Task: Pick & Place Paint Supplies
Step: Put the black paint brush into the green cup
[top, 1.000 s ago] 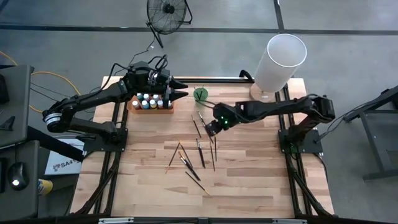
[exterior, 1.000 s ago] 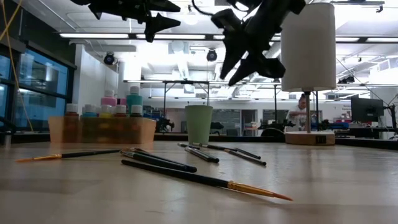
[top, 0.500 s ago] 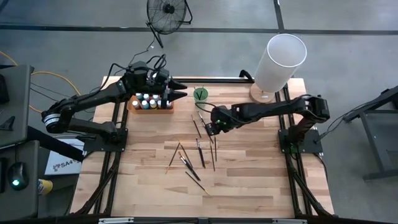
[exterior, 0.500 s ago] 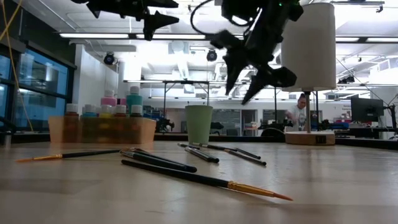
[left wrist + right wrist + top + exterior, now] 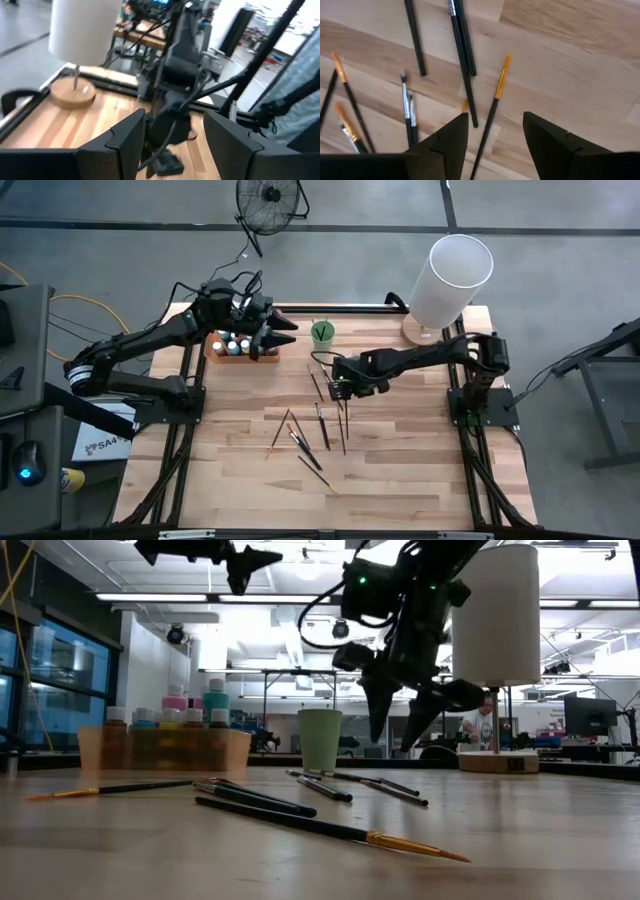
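Several thin dark-handled brushes (image 5: 320, 420) lie flat and scattered on the wooden table; they also show in the low view (image 5: 330, 830) and the right wrist view (image 5: 465, 65). Small paint bottles (image 5: 238, 343) with pale caps stand in the orange tray (image 5: 212, 350), with taller pink and blue bottles (image 5: 200, 700) among them. My right gripper (image 5: 342, 387) is open and points down above the brushes at the table's middle (image 5: 400, 725), touching nothing. My left gripper (image 5: 283, 332) is open and empty, high above the tray's right end.
A green cup (image 5: 322, 332) stands just right of the tray. A tall white cylinder lamp (image 5: 450, 275) on a round wooden base stands at the far right corner. Bare wood lies toward the near edge (image 5: 400, 480). A person (image 5: 485, 720) shows in the room beyond.
My right gripper has tipped from a slant to pointing straight down and has gone down toward the brushes at the table's middle, staying open. The brushes and bottles have not moved.
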Motion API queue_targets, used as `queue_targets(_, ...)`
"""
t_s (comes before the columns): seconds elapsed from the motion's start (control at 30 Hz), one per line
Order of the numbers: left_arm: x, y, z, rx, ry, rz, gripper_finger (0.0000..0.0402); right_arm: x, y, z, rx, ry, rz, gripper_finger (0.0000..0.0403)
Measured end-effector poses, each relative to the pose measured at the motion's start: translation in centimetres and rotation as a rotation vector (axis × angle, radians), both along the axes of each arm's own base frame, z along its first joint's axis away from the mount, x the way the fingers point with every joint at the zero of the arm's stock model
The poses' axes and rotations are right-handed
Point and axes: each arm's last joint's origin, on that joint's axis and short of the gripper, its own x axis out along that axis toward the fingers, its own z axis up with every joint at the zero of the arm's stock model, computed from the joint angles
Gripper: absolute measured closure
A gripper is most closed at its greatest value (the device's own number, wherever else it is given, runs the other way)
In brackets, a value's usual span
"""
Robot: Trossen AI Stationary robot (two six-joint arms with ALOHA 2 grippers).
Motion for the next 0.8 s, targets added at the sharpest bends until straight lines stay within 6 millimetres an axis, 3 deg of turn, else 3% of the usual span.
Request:
queue_targets(0.2, -0.4, -0.4, 0.0, 0.008, 0.018, -0.058, 0.0202, 2.5, -0.8, 1.1, 0.003, -0.007, 0.0, 0.0242)
queue_targets(0.33, -0.6, -0.5, -0.3, 0.009, 0.043, -0.077, 0.0202, 3.0, -1.1, 1.4, -0.036, 0.138, 0.007, 0.025)
queue_targets(0.6, -0.7, -0.6, -0.6, -0.009, 0.078, -0.081, 0.0202, 3.5, -1.0, -1.3, -0.013, 0.269, 0.015, 0.0251)
queue_targets(0.8, -0.7, -0.6, -0.6, -0.01, 0.08, -0.081, 0.0202, 3.9, -0.8, -2.1, -0.013, 0.268, 0.006, 0.0251)
